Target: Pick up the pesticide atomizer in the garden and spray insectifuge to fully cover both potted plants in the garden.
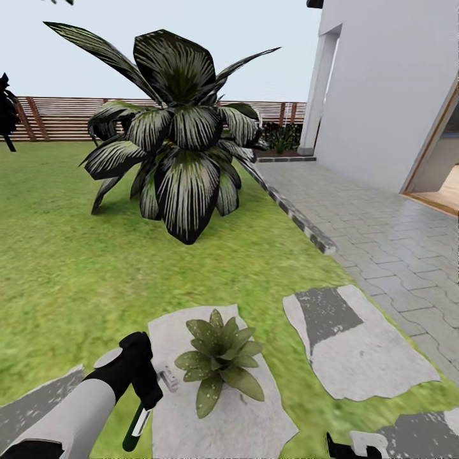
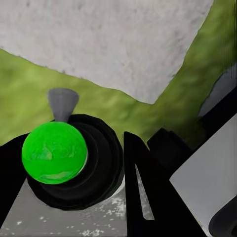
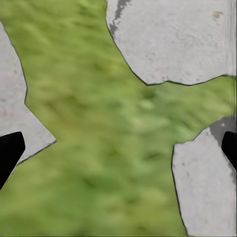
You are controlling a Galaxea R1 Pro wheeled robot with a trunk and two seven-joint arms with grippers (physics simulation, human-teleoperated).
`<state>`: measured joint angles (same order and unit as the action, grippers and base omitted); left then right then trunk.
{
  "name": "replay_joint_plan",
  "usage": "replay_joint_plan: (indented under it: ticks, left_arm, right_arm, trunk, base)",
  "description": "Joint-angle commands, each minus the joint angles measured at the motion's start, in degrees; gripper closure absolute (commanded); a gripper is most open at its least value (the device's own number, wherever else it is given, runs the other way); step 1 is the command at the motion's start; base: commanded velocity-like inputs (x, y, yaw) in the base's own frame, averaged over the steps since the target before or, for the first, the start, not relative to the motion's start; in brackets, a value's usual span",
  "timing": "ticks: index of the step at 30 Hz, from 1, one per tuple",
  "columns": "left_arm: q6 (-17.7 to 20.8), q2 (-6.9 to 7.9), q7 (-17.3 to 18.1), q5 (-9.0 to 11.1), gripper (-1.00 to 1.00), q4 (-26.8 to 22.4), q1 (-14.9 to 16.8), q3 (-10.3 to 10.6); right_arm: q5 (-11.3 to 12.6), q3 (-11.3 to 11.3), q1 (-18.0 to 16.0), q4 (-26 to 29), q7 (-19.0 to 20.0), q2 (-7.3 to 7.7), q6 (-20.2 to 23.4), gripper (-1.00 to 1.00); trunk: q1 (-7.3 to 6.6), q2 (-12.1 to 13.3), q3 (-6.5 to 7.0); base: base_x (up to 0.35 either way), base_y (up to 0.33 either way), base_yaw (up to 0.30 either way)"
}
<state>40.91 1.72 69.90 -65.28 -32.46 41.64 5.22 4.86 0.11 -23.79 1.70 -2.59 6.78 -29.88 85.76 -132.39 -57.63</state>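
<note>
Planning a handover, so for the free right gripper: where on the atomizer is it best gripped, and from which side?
Probably the green body below the label. The pesticide atomizer hangs bottom-down from the left gripper, which covers its upper part, so its lower body is the exposed part. The right gripper could close across that slender cylinder from the plant's side.

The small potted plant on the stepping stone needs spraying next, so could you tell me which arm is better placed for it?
The left. Its gripper already holds the pesticide atomizer right beside the potted plant on the stepping stone. The right gripper is open over grass, holding nothing.
</note>
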Motion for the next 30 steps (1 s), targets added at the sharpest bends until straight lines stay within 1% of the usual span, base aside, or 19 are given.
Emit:
replay_joint_plan:
  ticks: [1,6,9,16,18,19,22,23,25,27,28,29,30]
  left_arm:
    - [0.49,0.04,0.41,-0.2,1.0,-0.13,0.02,0.24]
    - [0.49,0.04,0.27,-0.2,1.0,-0.15,0.02,0.23]
    - [0.49,0.04,0.24,-0.2,1.0,-0.15,0.02,0.22]
    - [0.49,0.04,0.26,-0.15,1.0,0.06,0.02,0.29]
    - [0.49,0.09,0.25,-0.12,1.0,0.98,0.02,0.31]
    - [0.49,0.11,0.18,-0.17,1.0,2.54,0.02,0.31]
    - [0.49,-0.05,-2.02,-0.07,1.0,4.16,0.02,0.32]
    - [0.49,-0.55,-3.11,0.4,1.0,4.33,0.02,0.32]
    - [0.49,-1.66,-5.79,2.01,1.0,4.8,-0.04,0.32]
    - [0.49,-2.93,-10.25,3.16,1.0,6.58,-0.06,0.32]
    - [0.49,-3.28,-11.76,3.58,1.0,7.03,-0.06,0.32]
    - [0.49,-3.65,-13.66,4.74,1.0,7.5,-0.06,0.32]
    - [0.49,-3.72,-14.48,6.19,1.0,7.59,-0.06,0.26]
  right_arm:
    - [0.5,0.07,-0.03,-0.03,0.17,-0.01,-0.18,-1.0]
    - [0.5,0.11,-0.03,-0.03,0.18,-0.01,-0.18,-1.0]
    - [0.5,0.11,-0.03,-0.03,0.17,-0.01,-0.18,-1.0]
    - [0.49,0.16,-0.03,-0.03,0.19,-0.09,-0.18,-1.0]
    - [0.46,0.16,-0.03,-0.03,0.19,-0.1,-0.18,-1.0]
    - [0.48,0.16,-0.03,-0.03,0.21,-0.1,-0.18,-1.0]
    - [0.45,0.16,-0.03,-0.03,0.21,-0.16,-0.18,-1.0]
    - [0.47,0.14,-0.03,-0.03,0.21,-0.17,-0.18,-1.0]
    - [0.49,0.13,-0.03,-0.03,0.22,-0.12,-0.18,-1.0]
    - [0.5,0.09,-0.03,0.0,0.22,-0.13,-0.18,-1.0]
    - [0.5,0.08,-0.03,0.02,0.22,-0.12,-0.18,-1.0]
    - [0.5,0.08,-0.03,0.04,0.22,-0.1,-0.18,-1.0]
    - [0.5,0.12,-0.03,0.05,0.22,-0.14,-0.18,-1.0]
  trunk:
    - [-0.02,-0.02,-0.05]
    - [-0.02,-0.02,-0.05]
    - [-0.02,-0.02,-0.05]
    - [-0.02,-0.02,-0.05]
    - [-0.02,-0.02,-0.05]
    - [-0.02,-0.02,-0.05]
    - [-0.02,-0.02,-0.05]
    - [-0.02,-0.02,-0.05]
    - [-0.02,-0.02,-0.05]
    - [-0.02,-0.02,-0.05]
    - [-0.02,-0.02,-0.05]
    - [-0.02,-0.02,-0.05]
    - [-0.02,-0.02,-0.05]
  base:
    - [-0.071,-0.269,0.001]
    - [-0.059,-0.269,0.007]
    - [-0.005,-0.252,0.143]
    - [0.0,-0.024,0.271]
    - [0.0,0.0,0.278]
    - [0.0,0.0,0.278]
    - [0.0,0.0,0.278]
    - [0.0,0.0,0.222]
    - [0.0,0.0,0.086]
    - [0.0,0.0,0.022]
    - [0.0,0.0,0.01]
    - [0.0,0.0,0.004]
    - [0.0,0.0,0.002]
